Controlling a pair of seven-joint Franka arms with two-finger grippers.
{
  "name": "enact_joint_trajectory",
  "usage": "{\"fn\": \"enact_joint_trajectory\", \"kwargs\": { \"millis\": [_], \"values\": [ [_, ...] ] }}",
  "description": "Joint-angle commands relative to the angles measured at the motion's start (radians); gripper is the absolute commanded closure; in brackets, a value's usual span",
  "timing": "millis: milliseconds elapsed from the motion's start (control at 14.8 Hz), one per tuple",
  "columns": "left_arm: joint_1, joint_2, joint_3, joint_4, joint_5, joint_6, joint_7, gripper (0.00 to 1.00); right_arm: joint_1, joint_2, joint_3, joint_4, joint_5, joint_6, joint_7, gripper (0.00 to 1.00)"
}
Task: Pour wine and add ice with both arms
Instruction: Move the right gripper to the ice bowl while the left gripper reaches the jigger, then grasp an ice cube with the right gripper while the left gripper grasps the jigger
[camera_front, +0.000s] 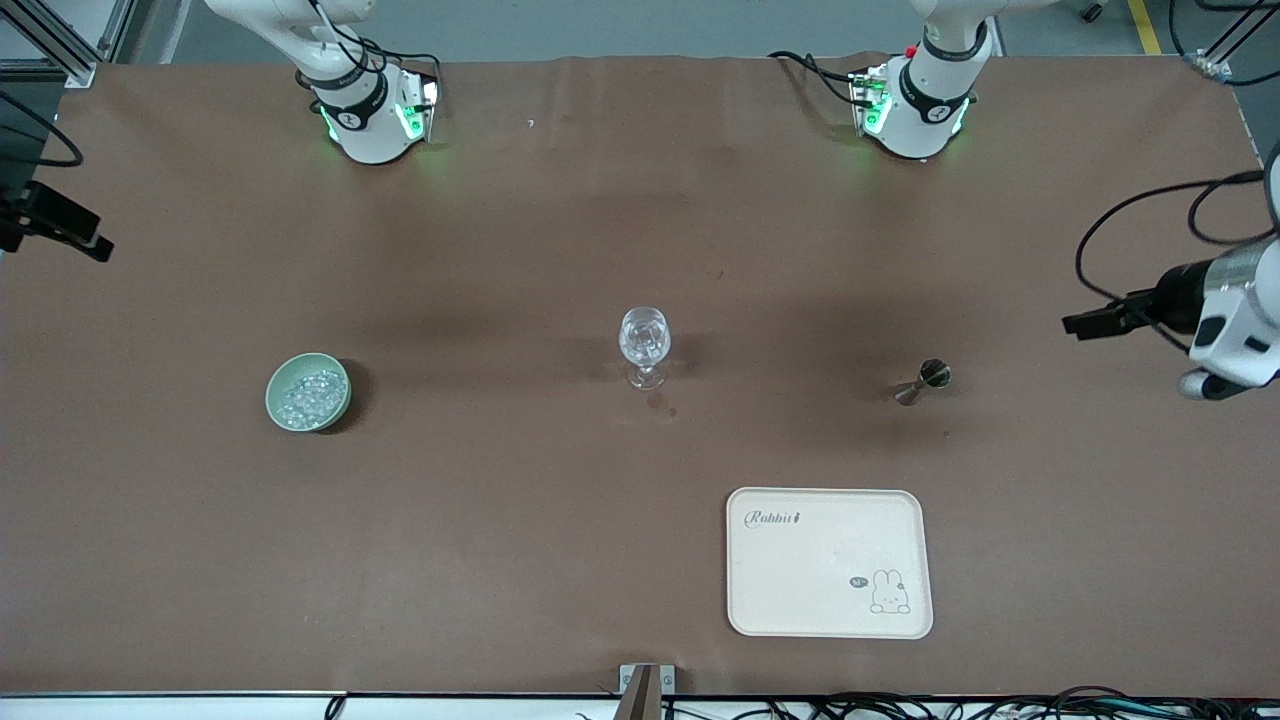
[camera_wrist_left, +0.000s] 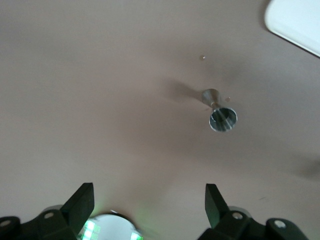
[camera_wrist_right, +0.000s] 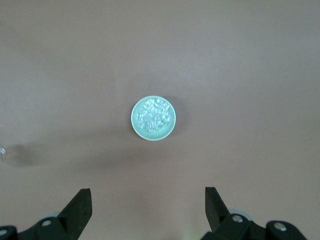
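Your clear stemmed wine glass (camera_front: 644, 345) stands upright in the middle of the brown table (camera_front: 500, 250), and there are clear lumps sitting inside its bowl. Toward the right arm's end of the table you've got the pale green round bowl (camera_front: 308, 392), and the ice (camera_front: 309, 393) — a heap of small glassy, glinting lumps — fills it. Toward the left arm's end, the small steel double-cone jigger (camera_front: 923, 382) stands upright, well apart from the glass. Nearer the front camera than the jigger rests the cream rectangular tray (camera_front: 829, 562) with a rabbit drawing in one corner and nothing on it. Your right gripper (camera_wrist_right: 148, 207) hangs high over the table with the green bowl (camera_wrist_right: 153, 118) in its sight, its fingers (camera_wrist_right: 80, 205) spread wide and holding nothing. Your left gripper (camera_wrist_left: 149, 202) is up in the air as well — released, fingers (camera_wrist_left: 82, 202) parted and empty — looking down on the jigger (camera_wrist_left: 219, 111), with a corner of the tray (camera_wrist_left: 295, 22) at the edge of its view.
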Motion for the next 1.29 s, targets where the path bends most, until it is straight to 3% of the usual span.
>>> {"fn": "enact_joint_trajectory", "kwargs": {
  "millis": [0,203,541,879,1082,1217],
  "values": [
    [0.025,0.132,-0.003,0.063,-0.094,-0.014,-0.159,0.07,0.018,0.006,0.01,-0.153,0.012,0.109,-0.032,0.0],
    [0.053,0.283,-0.002,0.129,-0.17,-0.007,-0.223,0.1,0.023,0.017,0.011,-0.309,0.013,0.28,-0.039,0.0],
    [0.105,0.424,-0.002,0.127,-0.43,0.061,-0.259,0.17,0.013,0.053,0.01,-0.573,0.013,0.597,-0.179,0.0],
    [0.128,0.558,-0.002,0.124,-0.618,0.063,-0.288,0.23,0.009,0.184,0.008,-0.638,0.012,0.798,-0.309,0.0],
    [0.128,0.585,-0.003,0.112,-0.652,0.061,-0.314,0.24,0.007,0.237,0.008,-0.714,0.01,0.993,-0.331,0.02],
    [0.127,0.596,-0.003,0.101,-0.663,0.058,-0.314,0.26,0.006,0.26,0.008,-0.716,0.009,1.01,-0.357,0.08]
  ]
}}
